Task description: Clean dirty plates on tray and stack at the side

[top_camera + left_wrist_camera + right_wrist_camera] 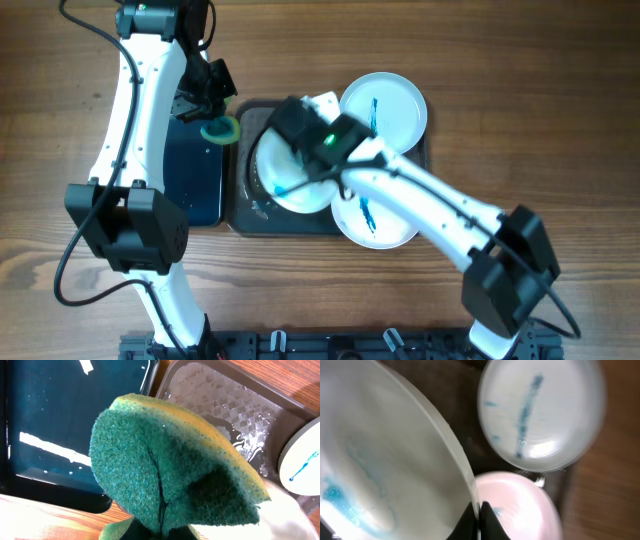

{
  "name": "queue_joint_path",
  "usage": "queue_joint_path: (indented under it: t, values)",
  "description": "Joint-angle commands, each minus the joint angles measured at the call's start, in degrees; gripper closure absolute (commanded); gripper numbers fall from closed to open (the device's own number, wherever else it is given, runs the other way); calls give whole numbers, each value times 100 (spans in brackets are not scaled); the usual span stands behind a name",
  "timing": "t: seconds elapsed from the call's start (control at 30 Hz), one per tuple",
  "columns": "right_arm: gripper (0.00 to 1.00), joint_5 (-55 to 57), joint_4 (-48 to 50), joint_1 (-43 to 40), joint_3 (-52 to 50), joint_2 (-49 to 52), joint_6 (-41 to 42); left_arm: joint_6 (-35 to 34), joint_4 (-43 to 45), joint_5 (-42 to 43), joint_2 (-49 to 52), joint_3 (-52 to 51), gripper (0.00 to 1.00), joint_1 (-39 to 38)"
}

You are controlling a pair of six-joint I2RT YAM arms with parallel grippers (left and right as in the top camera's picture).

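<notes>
The dark tray point(245, 215) holds two of the three plates. My right gripper point(297, 152) point(479, 515) is shut on the rim of one tilted white plate point(298, 190) point(385, 460), which has a blue-teal smear and is raised over the tray's left half. A second smeared plate point(385, 108) point(540, 415) lies at the tray's far right corner. The third plate point(375, 218) point(520, 510) overhangs the near right edge. My left gripper point(216, 122) point(162, 532) is shut on a green and yellow sponge point(220, 130) point(170, 465), just left of the tray.
A glossy black tray point(195, 175) point(70, 415) lies left of the dark tray, under the left arm. Water drops sit on the dark tray's floor point(225, 405). Bare wooden table surrounds both trays.
</notes>
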Motion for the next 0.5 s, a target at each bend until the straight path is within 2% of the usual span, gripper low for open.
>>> queue_joint_path:
  t: [0.0, 0.23, 0.47]
  values:
    - [96, 2253, -417, 494, -11, -87, 758, -162, 42, -138, -70, 87, 96, 15]
    - [96, 4153, -1189, 1202, -11, -87, 1419, -160, 39, -138, -70, 87, 96, 15]
    - [96, 4878, -1357, 1655, -11, -120, 1493, -160, 42, -138, -70, 87, 96, 15]
